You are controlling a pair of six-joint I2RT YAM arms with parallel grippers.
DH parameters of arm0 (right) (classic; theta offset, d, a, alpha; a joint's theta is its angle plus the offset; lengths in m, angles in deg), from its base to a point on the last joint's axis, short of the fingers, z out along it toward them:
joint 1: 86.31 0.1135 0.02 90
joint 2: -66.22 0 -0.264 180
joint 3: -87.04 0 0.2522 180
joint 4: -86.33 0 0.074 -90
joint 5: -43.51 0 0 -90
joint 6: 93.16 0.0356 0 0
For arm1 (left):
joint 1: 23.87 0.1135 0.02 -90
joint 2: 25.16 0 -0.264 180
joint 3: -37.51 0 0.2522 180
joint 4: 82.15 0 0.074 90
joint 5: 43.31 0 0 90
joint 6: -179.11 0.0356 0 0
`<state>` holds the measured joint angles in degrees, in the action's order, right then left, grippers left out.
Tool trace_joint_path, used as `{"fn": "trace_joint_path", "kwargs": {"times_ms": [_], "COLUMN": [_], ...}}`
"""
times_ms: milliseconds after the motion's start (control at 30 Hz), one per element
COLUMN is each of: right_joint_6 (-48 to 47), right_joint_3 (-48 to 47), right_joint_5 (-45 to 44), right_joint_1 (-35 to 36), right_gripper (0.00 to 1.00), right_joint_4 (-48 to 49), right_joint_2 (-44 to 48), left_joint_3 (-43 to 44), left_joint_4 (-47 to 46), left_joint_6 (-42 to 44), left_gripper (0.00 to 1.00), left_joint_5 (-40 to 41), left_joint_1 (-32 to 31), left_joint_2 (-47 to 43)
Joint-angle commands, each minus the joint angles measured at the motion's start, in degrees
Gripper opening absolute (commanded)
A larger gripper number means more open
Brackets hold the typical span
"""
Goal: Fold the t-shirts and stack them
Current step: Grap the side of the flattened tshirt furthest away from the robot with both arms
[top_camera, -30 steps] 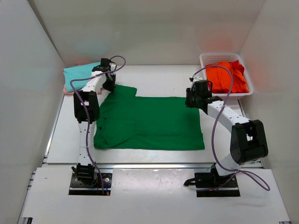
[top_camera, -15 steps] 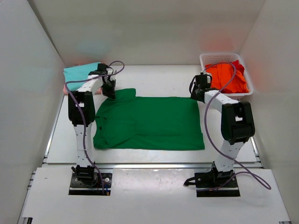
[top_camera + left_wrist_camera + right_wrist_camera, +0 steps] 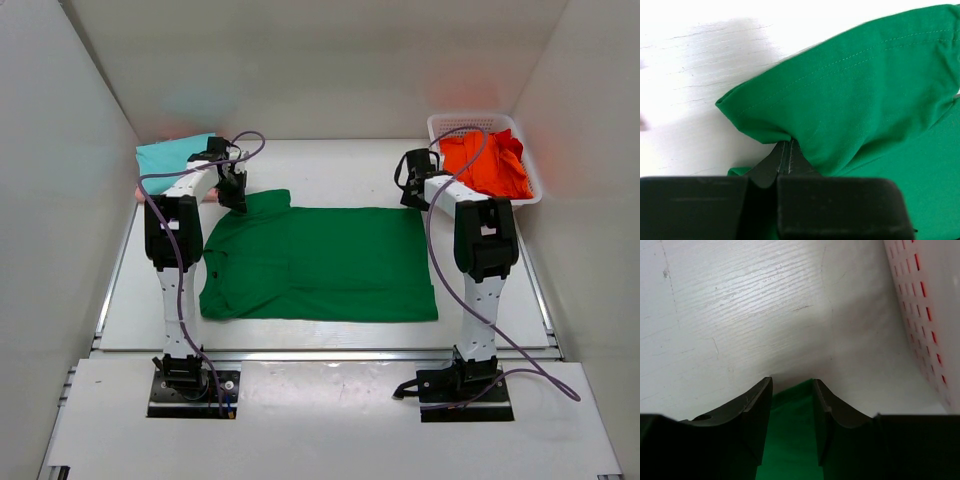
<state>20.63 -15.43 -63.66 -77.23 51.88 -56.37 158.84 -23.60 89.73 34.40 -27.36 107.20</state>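
We see the dark green t-shirt [image 3: 320, 262] lying flat on the tabletop [image 3: 340, 170]. Our left hand [image 3: 784, 150] is pinched tight on a fold of its far left sleeve. Our right hand [image 3: 792, 390] hovers at the far right corner, fingers parted, green cloth showing in the gap. The orange-red t-shirt [image 3: 490, 165] sits in the white basket [image 3: 436, 128], the teal t-shirt [image 3: 170, 155] far left

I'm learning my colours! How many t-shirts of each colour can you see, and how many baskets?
dark green t-shirt: 1
teal t-shirt: 1
pale pink t-shirt: 1 (only an edge shows under the teal one)
orange-red t-shirt: 1 heap, in the basket
white basket: 1
Total: 5 things, 4 of them t-shirts
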Motion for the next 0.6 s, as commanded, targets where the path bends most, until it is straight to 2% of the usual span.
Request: {"fn": "trace_joint_path", "kwargs": {"times_ms": [0, 267, 333, 367, 400, 567], "right_joint_6": [0.6, 1.3, 1.3, 1.3, 1.2, -0.8], "right_joint_3": [-2.0, -1.7, -1.0, -1.0, -1.0, -2.3], "right_joint_5": [-3.8, -2.8, -1.6, -0.7, -0.2, 0.9], "right_joint_1": [0.5, 0.4, 0.8, -0.3, -0.2, 0.3], "right_gripper": [0.36, 0.37, 0.27, 0.10, 0.00, 0.00], "right_joint_4": [-3.6, -5.9, -5.5, -5.6, -5.7, -4.4], "right_joint_2": [-0.3, 0.1, 0.2, 0.2, 0.2, 1.0], "left_joint_3": [1.0, 1.0, 1.2, 1.1, 1.2, 3.8], "left_joint_4": [-0.4, 0.0, -0.3, -0.3, -0.3, 0.3], "left_joint_6": [0.3, 0.2, 0.0, 0.1, 0.0, 0.2], "left_gripper": [0.00, 0.00, 0.00, 0.00, 0.00, 0.00], "left_joint_5": [-1.2, -0.4, -0.5, -0.4, -0.4, -0.3], "left_joint_1": [0.5, 0.6, 0.8, 0.9, 0.9, 0.8], "left_joint_2": [-2.5, -3.3, -3.7, -3.8, -3.8, -3.7]}}
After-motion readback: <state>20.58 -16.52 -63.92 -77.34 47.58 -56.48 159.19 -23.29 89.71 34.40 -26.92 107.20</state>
